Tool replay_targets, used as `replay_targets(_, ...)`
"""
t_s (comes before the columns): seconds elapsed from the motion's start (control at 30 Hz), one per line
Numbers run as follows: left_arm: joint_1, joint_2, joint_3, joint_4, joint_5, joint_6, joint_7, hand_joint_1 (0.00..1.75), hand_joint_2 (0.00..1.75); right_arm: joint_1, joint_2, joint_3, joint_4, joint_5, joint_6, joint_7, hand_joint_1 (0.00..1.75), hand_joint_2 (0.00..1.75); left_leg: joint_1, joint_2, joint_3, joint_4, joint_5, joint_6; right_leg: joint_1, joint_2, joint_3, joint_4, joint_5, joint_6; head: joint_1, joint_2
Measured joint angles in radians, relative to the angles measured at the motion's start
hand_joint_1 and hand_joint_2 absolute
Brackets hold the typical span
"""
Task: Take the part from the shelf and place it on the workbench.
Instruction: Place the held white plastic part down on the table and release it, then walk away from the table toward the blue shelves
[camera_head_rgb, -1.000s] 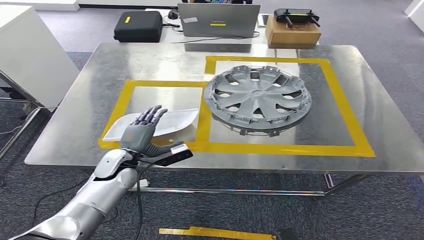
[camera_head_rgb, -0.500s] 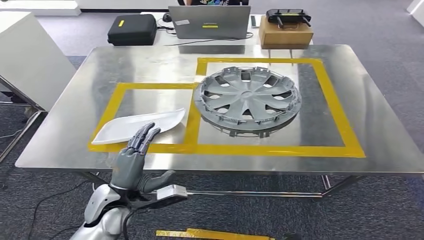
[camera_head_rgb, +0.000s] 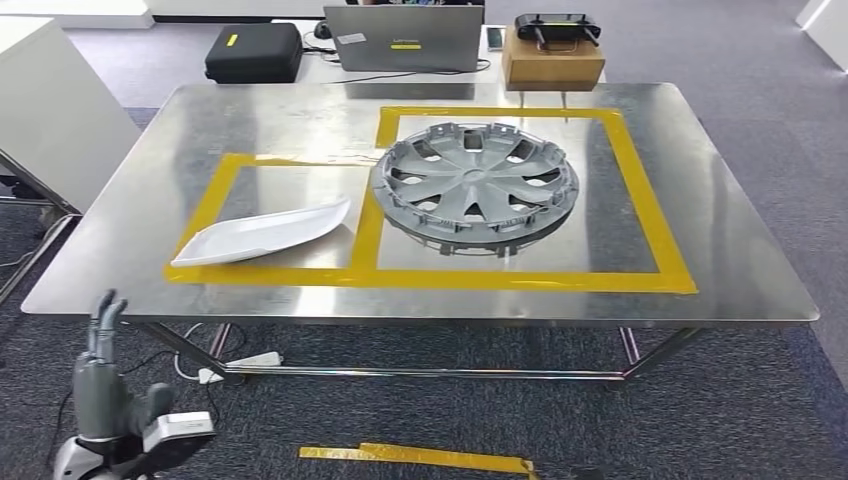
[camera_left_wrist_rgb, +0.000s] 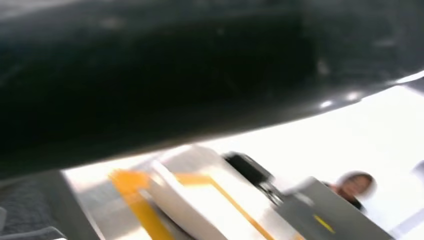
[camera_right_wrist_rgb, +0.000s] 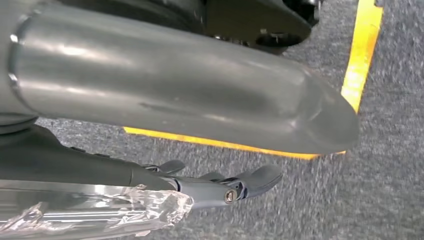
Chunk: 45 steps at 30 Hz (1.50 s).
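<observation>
The white curved part (camera_head_rgb: 260, 232) lies flat on the metal workbench (camera_head_rgb: 130, 270), inside the left yellow-taped rectangle (camera_head_rgb: 205, 200). My left hand (camera_head_rgb: 100, 375) hangs below and in front of the table's near left corner, well away from the part, with its fingers straight and apart and nothing in it. The blurred left wrist view shows the white part (camera_left_wrist_rgb: 200, 205) on the tape from low down. My right hand (camera_right_wrist_rgb: 220, 185) hangs over the carpet with its fingers stretched out, holding nothing.
A grey hubcap (camera_head_rgb: 475, 185) fills the right taped rectangle. Behind the bench stand a laptop (camera_head_rgb: 405, 40), a black case (camera_head_rgb: 253, 52) and a cardboard box (camera_head_rgb: 553, 62). A white cabinet (camera_head_rgb: 50, 110) is at the left. A power strip (camera_head_rgb: 240, 362) and yellow tape (camera_head_rgb: 420, 458) lie on the floor.
My left hand has let go of the white part and dropped back below the table's front edge. The part stays on the bench. The view has shifted a little.
</observation>
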Motion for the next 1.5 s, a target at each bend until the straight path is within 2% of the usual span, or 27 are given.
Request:
replay_targets(0.07, 0.006, -0.029, 0.105, 0.005, 0.012, -0.036, -0.030, 0.00, 0.00, 0.001, 0.000, -0.003, 0.000, 0.003, -0.001, 0.001, 0.00, 0.00, 0.001, 0.002, -0.008, -0.008, 0.020, 0.004, -0.003, -0.001, -0.004, 0.000, 0.003, 0.012, 0.000, 0.000)
replay_targets(0.1, 0.006, -0.045, 0.152, 0.009, 0.014, -0.048, -0.034, 0.00, 0.00, 0.002, 0.000, -0.005, 0.000, 0.005, -0.002, 0.001, 0.00, 0.00, 0.003, 0.004, -0.016, -0.013, 0.032, 0.009, -0.004, -0.001, -0.013, 0.014, -0.017, 0.017, 0.001, 0.000)
replay_targets(0.2, -0.013, -0.083, 0.290, 0.063, 0.018, -0.086, -0.036, 0.00, 0.00, 0.003, 0.000, -0.008, 0.000, 0.015, -0.003, 0.008, 0.00, 0.00, 0.007, 0.008, -0.054, -0.017, 0.067, 0.019, -0.008, -0.002, -0.063, 0.166, -0.152, 0.030, 0.007, 0.000)
replay_targets(0.23, -0.025, -0.090, 0.341, 0.101, 0.016, -0.099, -0.038, 0.00, 0.00, 0.003, 0.000, -0.009, 0.000, 0.020, -0.004, 0.012, 0.00, 0.00, 0.007, 0.009, -0.069, -0.017, 0.078, 0.018, -0.010, -0.002, -0.073, 0.225, -0.183, 0.033, 0.007, 0.000)
replay_targets(0.3, -0.049, -0.100, 0.448, 0.192, 0.008, -0.117, -0.043, 0.00, 0.00, 0.004, 0.000, -0.009, 0.000, 0.027, -0.007, 0.017, 0.00, 0.00, 0.007, 0.012, -0.096, -0.015, 0.099, 0.013, -0.012, -0.003, -0.051, 0.264, -0.176, 0.038, 0.007, 0.000)
replay_targets(0.33, -0.059, -0.102, 0.493, 0.233, 0.002, -0.119, -0.044, 0.00, 0.00, 0.004, 0.000, -0.009, 0.000, 0.031, -0.008, 0.020, 0.00, 0.00, 0.007, 0.013, -0.108, -0.013, 0.108, 0.010, -0.013, -0.004, -0.013, 0.230, -0.148, 0.039, 0.007, 0.000)
replay_targets(0.4, -0.084, -0.102, 0.570, 0.315, -0.008, -0.113, -0.045, 0.00, 0.00, 0.003, 0.000, -0.010, 0.000, 0.038, -0.011, 0.025, 0.00, 0.00, 0.007, 0.013, -0.127, -0.008, 0.124, 0.002, -0.015, -0.006, 0.103, 0.085, -0.114, 0.038, 0.008, 0.000)
replay_targets(0.43, -0.100, -0.099, 0.607, 0.364, -0.015, -0.105, -0.045, 0.00, 0.00, 0.001, 0.000, -0.010, 0.000, 0.042, -0.012, 0.028, 0.00, 0.00, 0.005, 0.012, -0.134, -0.004, 0.131, -0.003, -0.014, -0.006, 0.152, 0.015, -0.116, 0.034, 0.008, 0.000)
replay_targets(0.5, -0.136, -0.085, 0.687, 0.495, -0.033, -0.086, -0.045, 0.00, 0.00, -0.003, 0.002, -0.009, 0.000, 0.053, -0.012, 0.036, 0.00, 0.00, 0.004, 0.011, -0.139, -0.003, 0.146, -0.016, -0.010, -0.005, 0.193, -0.059, -0.133, 0.019, 0.008, 0.000)
replay_targets(0.57, -0.161, -0.064, 0.757, 0.641, -0.053, -0.062, -0.045, 0.00, 0.00, -0.001, 0.004, -0.009, 0.001, 0.060, -0.011, 0.043, 0.00, 0.00, 0.007, 0.010, -0.143, -0.002, 0.155, -0.030, -0.010, -0.005, 0.177, -0.064, -0.122, -0.001, 0.010, 0.000)
replay_targets(0.6, -0.170, -0.053, 0.785, 0.713, -0.063, -0.048, -0.045, 0.00, 0.00, 0.001, 0.006, -0.009, 0.001, 0.063, -0.011, 0.047, 0.00, 0.00, 0.009, 0.007, -0.149, 0.010, 0.136, -0.037, -0.010, -0.006, 0.168, -0.065, -0.111, -0.012, 0.009, 0.000)
replay_targets(0.63, -0.177, -0.040, 0.811, 0.782, -0.072, -0.034, -0.045, 0.00, 0.00, 0.002, 0.007, -0.010, 0.002, 0.064, -0.010, 0.050, 0.00, 0.00, 0.011, 0.004, -0.159, 0.041, 0.096, -0.044, -0.012, -0.008, 0.156, -0.067, -0.098, -0.020, 0.007, 0.000)
replay_targets(0.7, -0.190, -0.020, 0.852, 0.900, -0.083, -0.015, -0.045, 0.00, 0.00, 0.004, 0.008, -0.010, 0.002, 0.066, -0.009, 0.053, 0.00, 0.00, 0.015, -0.001, -0.186, 0.157, -0.016, -0.055, -0.012, -0.009, 0.134, -0.066, -0.074, -0.028, -0.001, 0.000)
replay_targets(0.73, -0.196, -0.013, 0.866, 0.945, -0.085, -0.011, -0.045, 0.00, 0.00, 0.005, 0.009, -0.010, 0.002, 0.067, -0.008, 0.053, 0.00, 0.00, 0.017, -0.001, -0.197, 0.222, -0.057, -0.059, -0.011, -0.009, 0.122, -0.064, -0.063, -0.028, -0.003, 0.000)
replay_targets(0.77, -0.203, -0.009, 0.877, 0.982, -0.087, -0.008, -0.045, 0.00, 0.00, 0.006, 0.009, -0.010, 0.002, 0.067, -0.008, 0.053, 0.00, 0.00, 0.018, -0.002, -0.199, 0.268, -0.073, -0.060, -0.010, -0.010, 0.109, -0.062, -0.052, -0.027, -0.003, 0.000)
replay_targets(0.83, -0.215, -0.002, 0.892, 1.043, -0.091, -0.002, -0.045, 0.00, 0.00, 0.007, 0.009, -0.010, 0.002, 0.068, -0.007, 0.054, 0.00, 0.00, 0.021, -0.002, -0.152, 0.252, -0.044, -0.061, -0.010, -0.012, 0.080, -0.054, -0.035, -0.023, -0.003, 0.000)
replay_targets(0.93, -0.238, 0.012, 0.912, 1.130, -0.102, 0.002, -0.016, 0.00, 0.00, 0.006, 0.010, -0.010, 0.002, 0.074, -0.005, 0.062, 0.00, 0.00, 0.023, -0.007, 0.000, 0.041, 0.007, -0.053, -0.009, -0.011, 0.047, -0.037, -0.018, -0.010, -0.004, 0.000)
replay_targets(1.0, -0.256, 0.016, 0.928, 1.201, -0.113, -0.004, 0.048, 0.00, 0.00, 0.006, 0.010, -0.008, 0.003, 0.086, -0.002, 0.074, 0.00, 0.00, 0.020, -0.011, 0.037, -0.027, 0.003, -0.041, -0.007, -0.011, 0.038, -0.030, -0.005, 0.003, -0.004, 0.000)
replay_targets(1.07, -0.264, 0.010, 0.939, 1.266, -0.128, -0.010, 0.144, 0.00, 0.00, 0.008, 0.011, -0.004, 0.004, 0.105, 0.000, 0.090, 0.00, 0.00, 0.017, -0.011, 0.023, -0.028, 0.014, -0.025, -0.010, -0.011, 0.033, -0.029, 0.004, 0.017, -0.006, 0.000)
replay_targets(1.1, -0.267, 0.004, 0.942, 1.295, -0.138, -0.012, 0.196, 0.00, 0.00, 0.010, 0.011, 0.000, 0.004, 0.114, 0.001, 0.099, 0.00, 0.00, 0.017, -0.011, 0.013, -0.029, 0.024, -0.015, -0.012, -0.011, 0.026, -0.020, -0.010, 0.023, -0.006, 0.000)
replay_targets(1.17, -0.273, -0.012, 0.944, 1.344, -0.156, -0.015, 0.290, 0.00, 0.00, 0.014, 0.011, 0.008, 0.005, 0.130, 0.002, 0.111, 0.00, 0.00, 0.018, -0.013, -0.016, -0.030, 0.049, 0.003, -0.014, -0.010, -0.008, 0.056, -0.093, 0.030, -0.004, 0.000)
replay_targets(1.23, -0.275, -0.029, 0.944, 1.379, -0.167, -0.020, 0.359, 0.00, 0.00, 0.014, 0.011, 0.016, 0.005, 0.141, 0.003, 0.116, 0.00, 0.00, 0.013, -0.019, -0.049, -0.029, 0.075, 0.010, -0.013, -0.010, -0.046, 0.189, -0.189, 0.031, 0.000, 0.000)
replay_targets(1.27, -0.276, -0.036, 0.945, 1.394, -0.170, -0.023, 0.381, 0.00, 0.00, 0.014, 0.011, 0.019, 0.005, 0.144, 0.004, 0.117, 0.00, 0.00, 0.010, -0.023, -0.066, -0.028, 0.088, 0.011, -0.012, -0.010, -0.052, 0.242, -0.207, 0.030, 0.000, 0.000)
replay_targets(1.33, -0.277, -0.048, 0.946, 1.417, -0.173, -0.027, 0.402, 0.00, 0.00, 0.014, 0.011, 0.025, 0.005, 0.146, 0.004, 0.118, 0.00, 0.00, 0.003, -0.033, -0.099, -0.027, 0.114, 0.011, -0.009, -0.007, -0.017, 0.253, -0.176, 0.020, 0.000, 0.000)
replay_targets(1.4, -0.282, -0.060, 0.946, 1.433, -0.178, -0.033, 0.412, 0.00, 0.00, 0.013, 0.011, 0.030, 0.005, 0.149, 0.004, 0.119, 0.00, 0.00, -0.002, -0.051, -0.125, -0.026, 0.140, 0.010, -0.001, 0.021, 0.089, 0.131, -0.127, -0.002, 0.000, 0.000)
replay_targets(1.47, -0.290, -0.069, 0.947, 1.444, -0.184, -0.042, 0.420, 0.00, 0.00, 0.012, 0.011, 0.034, 0.005, 0.152, 0.004, 0.122, 0.00, 0.00, -0.008, -0.071, -0.142, -0.024, 0.165, 0.006, 0.008, 0.067, 0.205, -0.032, -0.129, -0.019, 0.001, 0.000)
replay_targets(1.5, -0.293, -0.072, 0.947, 1.447, -0.187, -0.045, 0.422, 0.00, 0.00, 0.011, 0.012, 0.036, 0.005, 0.153, 0.004, 0.123, 0.00, 0.00, -0.009, -0.081, -0.147, -0.025, 0.178, 0.003, 0.010, 0.079, 0.237, -0.080, -0.139, -0.022, 0.002, 0.000)
